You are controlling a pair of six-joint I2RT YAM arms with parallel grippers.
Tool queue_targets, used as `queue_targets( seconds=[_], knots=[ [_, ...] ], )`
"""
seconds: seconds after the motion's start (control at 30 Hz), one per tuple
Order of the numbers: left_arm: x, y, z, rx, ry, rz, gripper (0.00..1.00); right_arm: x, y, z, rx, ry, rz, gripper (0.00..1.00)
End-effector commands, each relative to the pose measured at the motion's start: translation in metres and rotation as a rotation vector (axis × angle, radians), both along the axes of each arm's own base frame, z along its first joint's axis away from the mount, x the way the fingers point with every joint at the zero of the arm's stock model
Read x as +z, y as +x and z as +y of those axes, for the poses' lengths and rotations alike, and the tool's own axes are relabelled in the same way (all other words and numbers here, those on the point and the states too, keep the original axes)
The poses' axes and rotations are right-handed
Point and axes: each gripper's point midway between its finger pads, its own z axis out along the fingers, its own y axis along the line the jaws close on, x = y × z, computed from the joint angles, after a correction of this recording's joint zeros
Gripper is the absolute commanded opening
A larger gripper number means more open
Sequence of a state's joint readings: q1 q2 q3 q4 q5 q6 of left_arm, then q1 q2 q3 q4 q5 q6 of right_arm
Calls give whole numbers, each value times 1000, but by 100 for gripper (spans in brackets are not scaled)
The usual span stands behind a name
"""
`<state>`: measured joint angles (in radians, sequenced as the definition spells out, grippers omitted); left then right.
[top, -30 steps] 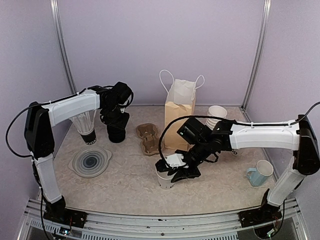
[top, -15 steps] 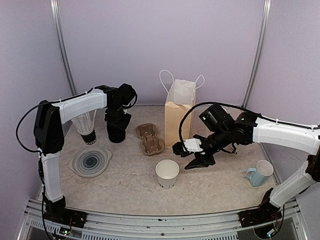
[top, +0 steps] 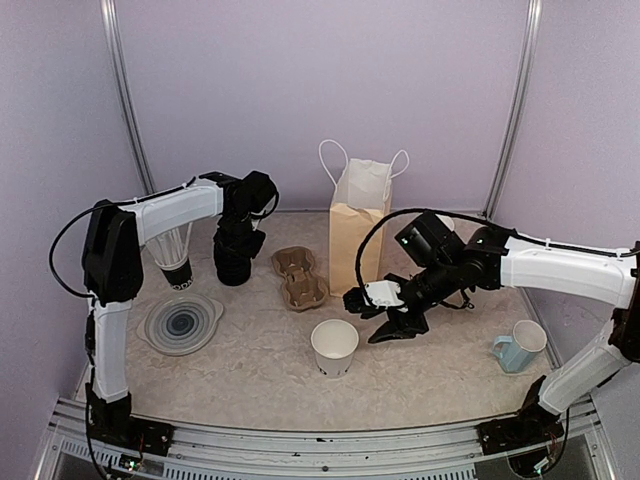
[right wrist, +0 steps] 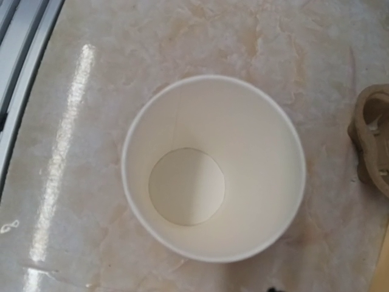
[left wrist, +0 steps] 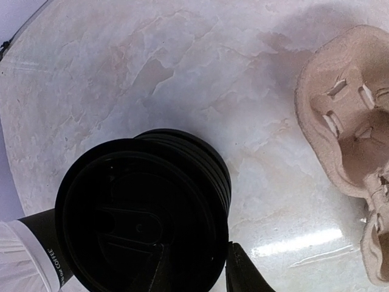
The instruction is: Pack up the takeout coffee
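The white paper cup (top: 335, 347) stands open (no lid on it) near the front of the desk (top: 250, 380). The right pincer (top: 362, 318) hangs just past it to the right, jaws apart and empty. Well apart, far left, the left pincer (left wrist: 197, 271) sits over the rim of the stack of black lids (left wrist: 143, 213). I cannot tell if it grips.

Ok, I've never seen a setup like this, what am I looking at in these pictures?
Two robot arms, left and right, bolted to a table. One picture looks down from above; two come from wrist cameras. On the table: a paper bag, a cardboard cup carrier, a lidless white paper cup, a light blue mug, a stack of black lids. The left pincer straddles the top lid's rim; whether it grips, I cannot tell. The right pincer hangs open near the cup, holding nothing.
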<state>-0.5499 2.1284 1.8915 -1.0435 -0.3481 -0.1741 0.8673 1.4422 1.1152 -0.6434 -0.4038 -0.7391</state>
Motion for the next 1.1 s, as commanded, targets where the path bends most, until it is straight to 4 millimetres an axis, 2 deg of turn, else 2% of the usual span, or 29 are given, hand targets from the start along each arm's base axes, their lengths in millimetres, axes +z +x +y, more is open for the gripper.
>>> queue_targets(
  seconds=[0.0,0.17,0.4,0.5,0.93,1.0,1.07],
  knots=[
    [2,3,5,7,4,7,30,-3,2,-1,-10,2,13,50],
    [3,4,5,2,0,5,26,-6,1,-2,-11,-2,14,50],
    [-6,4,3,-5,7,30,18,-9,3,-1,-14,-12,21,50],
    [-1,5,3,-1,2,21,15,-9,3,-1,-14,-12,21,50],
    [56,1,-10,-15,-88,-50,12,-3,3,-2,-13,-16,17,50],
    [70,-2,-24,-45,-148,-65,12,4,7,-2,-27,-10,-2,50],
    [95,-8,-49,-107,-262,-91,12,20,13,-2,-43,16,-21,50]
  ],
)
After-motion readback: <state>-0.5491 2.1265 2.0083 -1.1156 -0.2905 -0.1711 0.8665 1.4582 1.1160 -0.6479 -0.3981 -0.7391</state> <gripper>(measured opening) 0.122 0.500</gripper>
